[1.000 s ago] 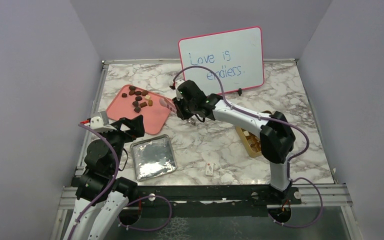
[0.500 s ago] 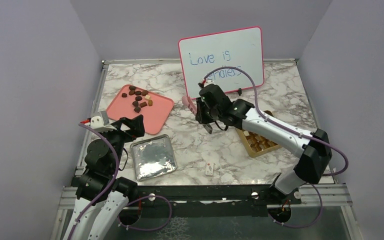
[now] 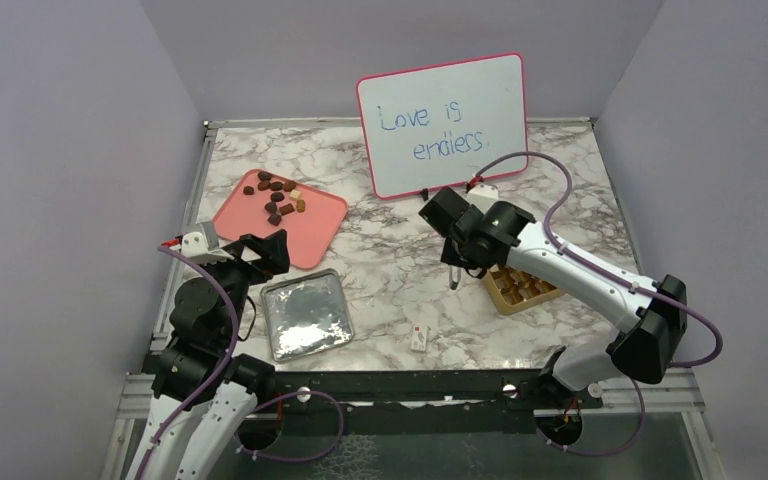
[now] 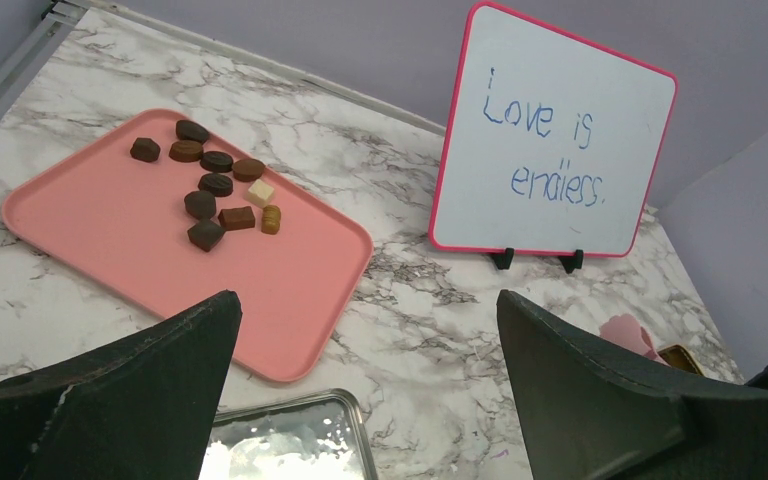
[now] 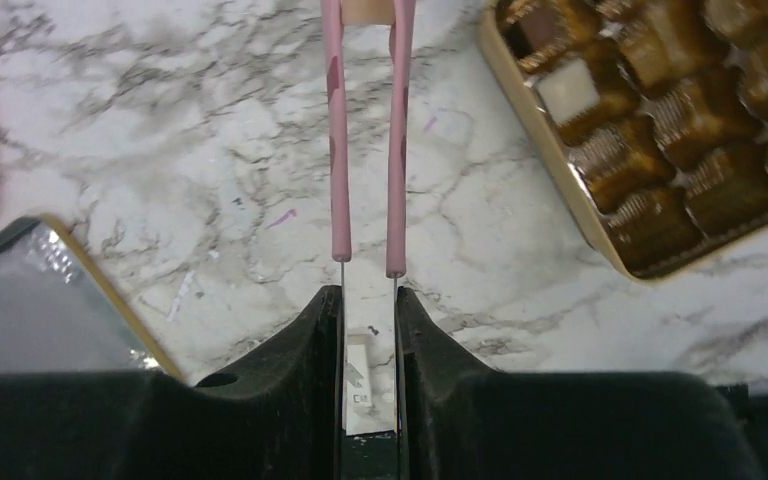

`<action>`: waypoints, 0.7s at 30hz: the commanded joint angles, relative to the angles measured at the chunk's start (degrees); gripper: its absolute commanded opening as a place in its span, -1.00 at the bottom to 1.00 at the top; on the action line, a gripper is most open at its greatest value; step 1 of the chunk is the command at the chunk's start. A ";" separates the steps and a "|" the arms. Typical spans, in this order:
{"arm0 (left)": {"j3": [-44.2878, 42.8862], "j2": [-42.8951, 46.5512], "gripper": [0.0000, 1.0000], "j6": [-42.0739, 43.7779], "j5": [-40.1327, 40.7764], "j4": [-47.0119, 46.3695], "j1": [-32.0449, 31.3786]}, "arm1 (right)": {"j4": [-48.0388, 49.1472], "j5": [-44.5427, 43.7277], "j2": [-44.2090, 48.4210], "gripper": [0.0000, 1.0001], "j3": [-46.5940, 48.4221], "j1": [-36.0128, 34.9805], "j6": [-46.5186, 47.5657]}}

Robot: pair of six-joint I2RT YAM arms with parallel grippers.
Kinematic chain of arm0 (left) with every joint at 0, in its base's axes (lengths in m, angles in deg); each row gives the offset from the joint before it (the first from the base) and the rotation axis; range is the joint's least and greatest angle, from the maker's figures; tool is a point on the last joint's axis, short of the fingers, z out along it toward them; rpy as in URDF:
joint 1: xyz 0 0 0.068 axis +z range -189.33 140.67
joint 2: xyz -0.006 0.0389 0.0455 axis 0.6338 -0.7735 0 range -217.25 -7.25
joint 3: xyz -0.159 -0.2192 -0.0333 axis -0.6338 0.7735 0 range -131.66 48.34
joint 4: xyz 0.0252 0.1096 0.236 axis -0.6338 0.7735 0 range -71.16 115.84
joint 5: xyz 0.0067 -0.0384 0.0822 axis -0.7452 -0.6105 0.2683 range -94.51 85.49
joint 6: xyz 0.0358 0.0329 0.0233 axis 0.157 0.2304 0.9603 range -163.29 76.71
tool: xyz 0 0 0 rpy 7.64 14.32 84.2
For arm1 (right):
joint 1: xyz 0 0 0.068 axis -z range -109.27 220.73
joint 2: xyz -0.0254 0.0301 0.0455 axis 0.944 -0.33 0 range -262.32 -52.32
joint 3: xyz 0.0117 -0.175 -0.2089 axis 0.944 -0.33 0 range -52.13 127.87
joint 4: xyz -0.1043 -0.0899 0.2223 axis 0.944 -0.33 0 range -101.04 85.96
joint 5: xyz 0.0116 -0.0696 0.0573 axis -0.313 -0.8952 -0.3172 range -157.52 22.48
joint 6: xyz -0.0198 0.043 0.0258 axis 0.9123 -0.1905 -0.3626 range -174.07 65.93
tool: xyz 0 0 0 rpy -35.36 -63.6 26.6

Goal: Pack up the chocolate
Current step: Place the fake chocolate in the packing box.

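Several chocolates, mostly dark brown, lie on a pink tray; they also show in the left wrist view. A gold box at the right has mostly empty compartments. My right gripper hangs just left of the box. In the right wrist view it is shut on pink tongs. A small tan piece sits between the tong arms at the top edge. My left gripper is open and empty, near the tray's front edge.
A silver foil-lined lid lies in front of the tray. A small white tag lies near the front edge. A whiteboard with writing stands at the back. Bare marble lies between the tray and the box.
My right arm has swung from beside the pink tray to the right and nearer, ending next to the gold box, still holding the tongs. The left arm has not moved.
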State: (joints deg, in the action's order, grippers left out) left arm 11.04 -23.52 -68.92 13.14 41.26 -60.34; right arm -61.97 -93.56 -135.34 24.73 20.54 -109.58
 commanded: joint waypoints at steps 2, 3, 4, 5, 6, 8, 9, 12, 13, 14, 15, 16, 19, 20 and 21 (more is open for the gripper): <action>0.04 0.13 0.98 0.23 0.58 -1.14 0.19 | -20.48 -10.85 0.99 -0.49 2.65 -0.32 -21.07; 0.05 0.06 0.98 0.23 0.58 -1.22 0.19 | -22.75 -11.67 0.83 -0.48 2.75 -0.32 -23.32; 0.08 -0.03 0.98 0.27 0.58 -1.21 0.19 | -23.21 -12.16 1.11 -0.48 2.31 -0.25 -23.42; 0.03 -0.11 0.98 0.31 0.55 -1.19 0.19 | -23.20 -12.27 1.95 -0.48 1.43 -0.14 -24.17; -0.03 -0.20 0.98 0.30 0.54 -1.20 0.19 | -23.19 -12.09 2.63 -0.48 0.36 0.12 -25.26; -0.05 -0.25 0.98 0.31 0.46 -1.15 0.19 | -23.19 -12.28 3.65 -0.47 -1.18 0.54 -26.75; -0.05 -0.25 0.98 0.31 0.46 -1.16 0.19 | -23.19 -12.65 3.96 -0.47 -1.68 0.88 -26.96; 0.02 -0.08 0.98 0.31 0.46 -1.15 0.27 | -23.19 -13.44 4.49 -0.47 -2.89 2.15 -27.42; 0.04 -0.07 0.98 0.31 0.46 -1.14 0.22 | -23.15 -13.64 4.52 -0.47 -3.25 2.75 -27.46; 0.03 0.00 0.98 0.24 0.46 -1.21 0.22 | -23.13 -13.87 4.45 -0.47 -3.49 3.19 -27.42; 0.03 -0.05 0.98 0.23 0.46 -1.22 0.22 | -23.11 -14.20 4.23 -0.47 -3.69 3.64 -27.26; 0.08 -0.09 0.98 0.23 0.46 -1.15 0.23 | -23.14 -14.40 4.15 -0.47 -3.92 4.08 -27.10; 0.01 -0.16 0.98 0.23 0.37 -1.15 0.23 | -23.10 -15.13 4.11 -0.47 -4.64 5.23 -27.06; -0.02 -0.12 0.98 0.23 0.37 -1.14 0.25 | -23.10 -15.47 4.08 -0.47 -4.88 5.58 -27.15; 0.07 -0.08 0.98 0.23 0.37 -1.17 0.27 | -23.11 -15.66 4.02 -0.46 -5.10 5.94 -27.19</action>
State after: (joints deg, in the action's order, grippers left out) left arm 11.04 -23.57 -68.92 13.14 41.26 -60.34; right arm -83.24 -104.45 -132.04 20.45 25.30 -134.45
